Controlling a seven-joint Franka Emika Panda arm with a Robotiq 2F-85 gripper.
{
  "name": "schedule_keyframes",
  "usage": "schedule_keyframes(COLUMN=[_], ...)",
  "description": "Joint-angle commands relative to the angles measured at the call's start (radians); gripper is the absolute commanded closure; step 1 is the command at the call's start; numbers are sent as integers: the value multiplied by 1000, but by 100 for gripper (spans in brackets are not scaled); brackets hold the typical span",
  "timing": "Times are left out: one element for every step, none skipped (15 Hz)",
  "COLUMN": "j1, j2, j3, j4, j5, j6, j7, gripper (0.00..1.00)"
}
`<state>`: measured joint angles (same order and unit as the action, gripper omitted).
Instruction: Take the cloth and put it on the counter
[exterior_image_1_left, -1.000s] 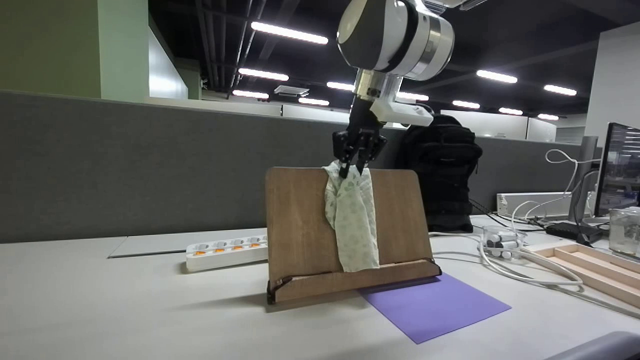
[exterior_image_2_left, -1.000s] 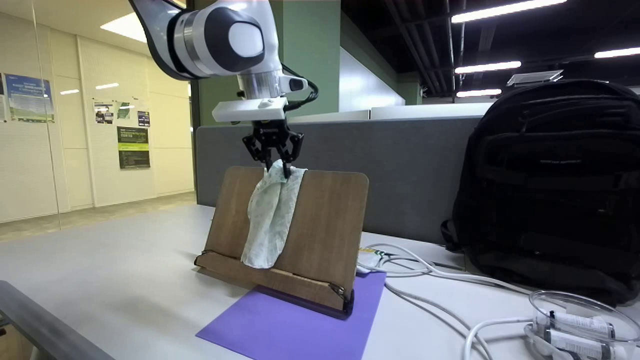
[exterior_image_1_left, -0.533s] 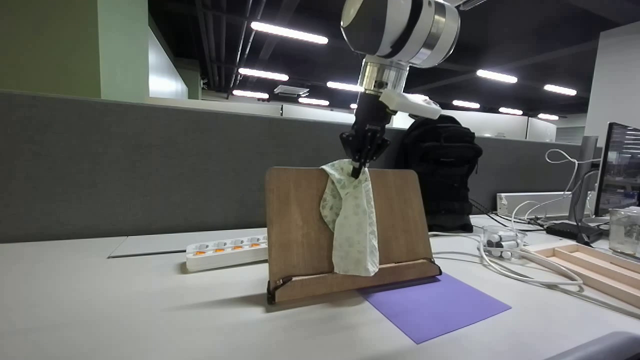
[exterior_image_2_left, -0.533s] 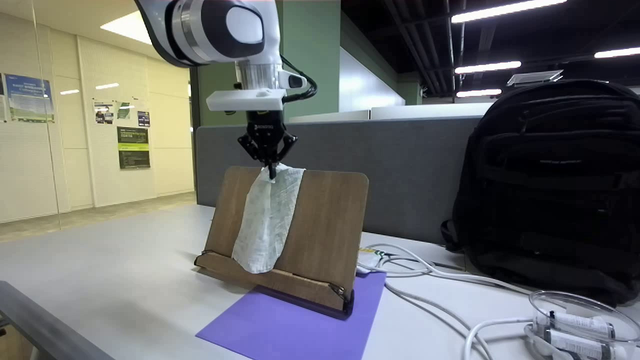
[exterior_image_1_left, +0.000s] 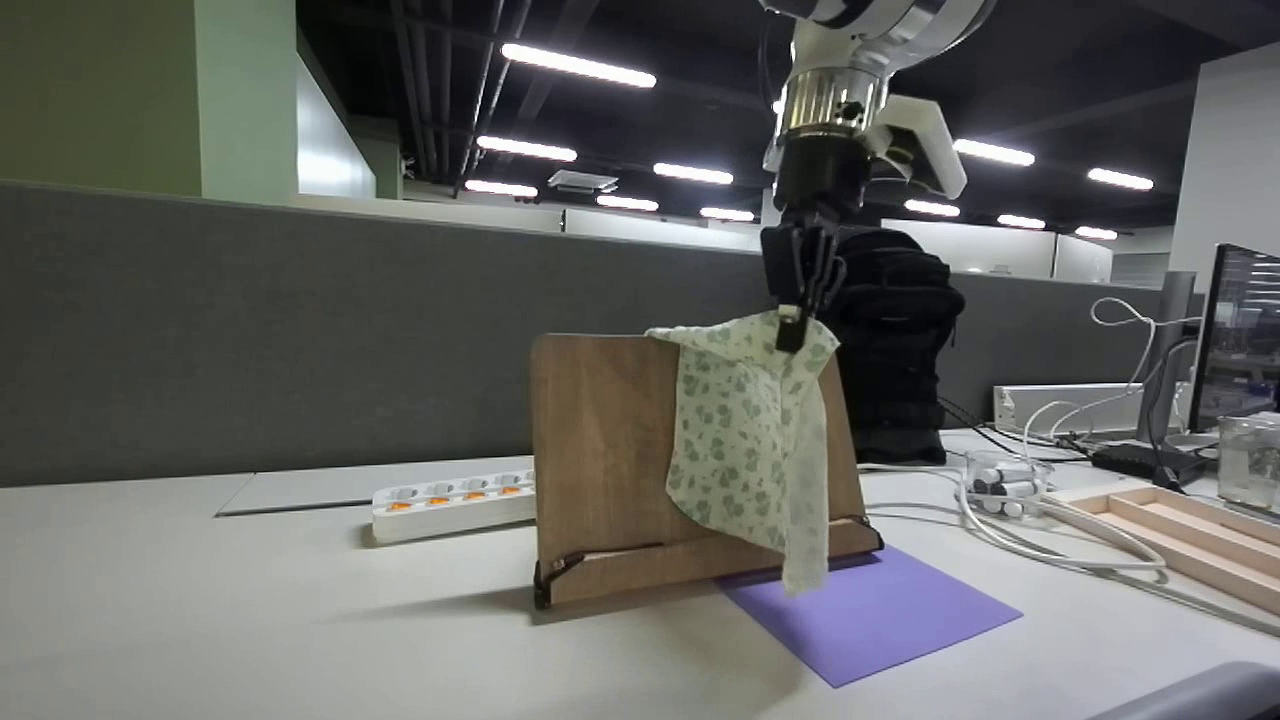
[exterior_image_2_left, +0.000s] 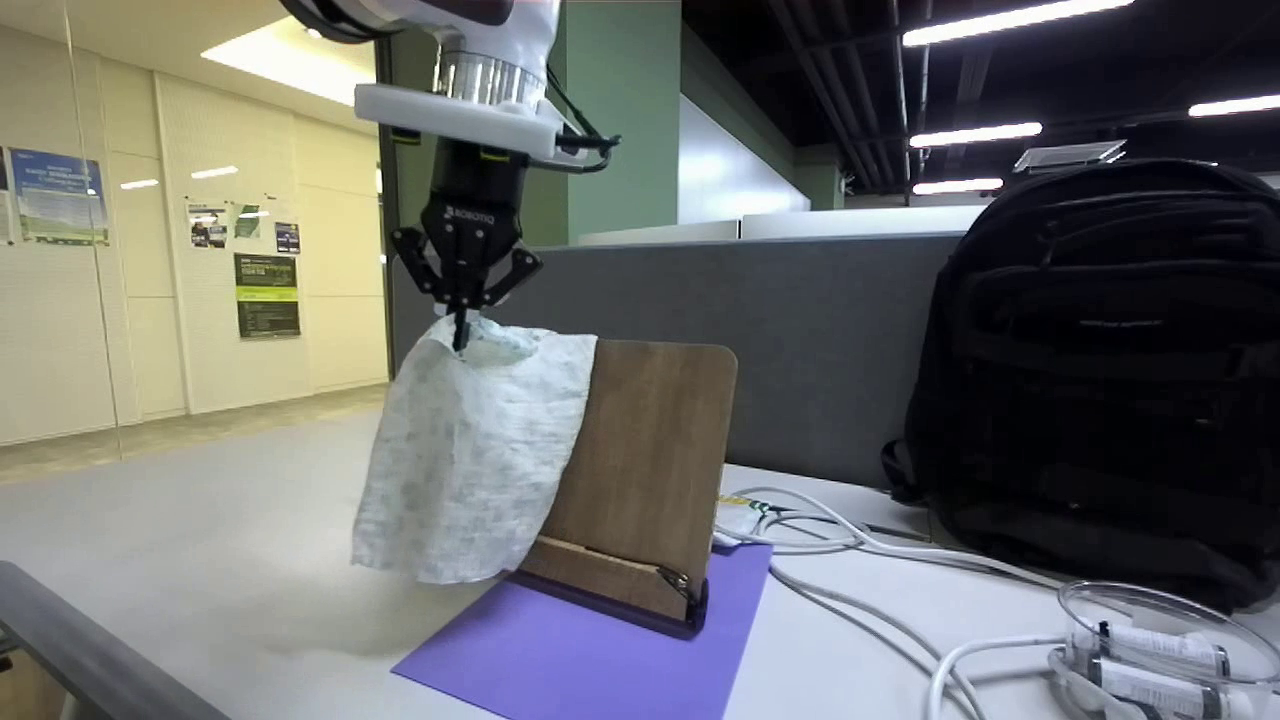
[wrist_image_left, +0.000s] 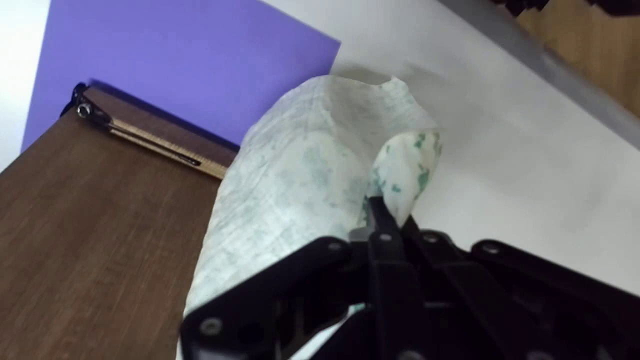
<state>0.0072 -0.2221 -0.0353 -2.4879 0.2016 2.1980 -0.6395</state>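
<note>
The cloth is pale with green leaf shapes. It hangs from my gripper in both exterior views (exterior_image_1_left: 735, 440) (exterior_image_2_left: 470, 450) and shows below the fingers in the wrist view (wrist_image_left: 300, 180). My gripper (exterior_image_1_left: 791, 335) is shut on its upper part; the fingers pinch a fold, as the wrist view (wrist_image_left: 392, 215) shows. One upper corner still lies over the top edge of the wooden stand (exterior_image_1_left: 605, 430), and the cloth covers part of the stand's front. Its lower end hangs above the white counter (exterior_image_1_left: 300, 620). The cloth's part behind the stand's top edge is hidden.
A purple sheet (exterior_image_1_left: 880, 620) lies partly under the stand. A white power strip (exterior_image_1_left: 455, 510) is behind it. A black backpack (exterior_image_2_left: 1100, 380), white cables (exterior_image_2_left: 850, 600), a clear container (exterior_image_2_left: 1160, 650) and a wooden tray (exterior_image_1_left: 1180, 540) are also on the counter. A grey partition (exterior_image_1_left: 300, 350) stands behind.
My gripper, open one second ago at the stand's top edge, has shut on the cloth. It has then moved away from the stand's front, pulling the cloth along and spreading it out.
</note>
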Motion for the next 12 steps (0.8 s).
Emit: schedule_keyframes(j1=[16,19,20,21,20,19,16,12,9,6,4,1], j2=[-75,-77,-77,-69,-61,-50,-42,-33,-26,-19,-9,0], j3=[-34,-35,-34,-33,-29,-27,-25,-25,-26,-26,-26,-25], j4=[-45,-55,-62,-65,-75,-82,-90,-99,-105,-114,-117,-124], j5=[-27,-31,-35,-36,-47,-53,-56,-55,-52,-49,-53,-57], j6=[-131,-163,-190,-217,-219,-212,-182,-138,-94,-36,10,76], j7=[-80,-96,-109,-111,-104,-92,-75,-58,-44,-31,-17,1], gripper=[99,99,99,99,99,99,99,99,99,99,99,99])
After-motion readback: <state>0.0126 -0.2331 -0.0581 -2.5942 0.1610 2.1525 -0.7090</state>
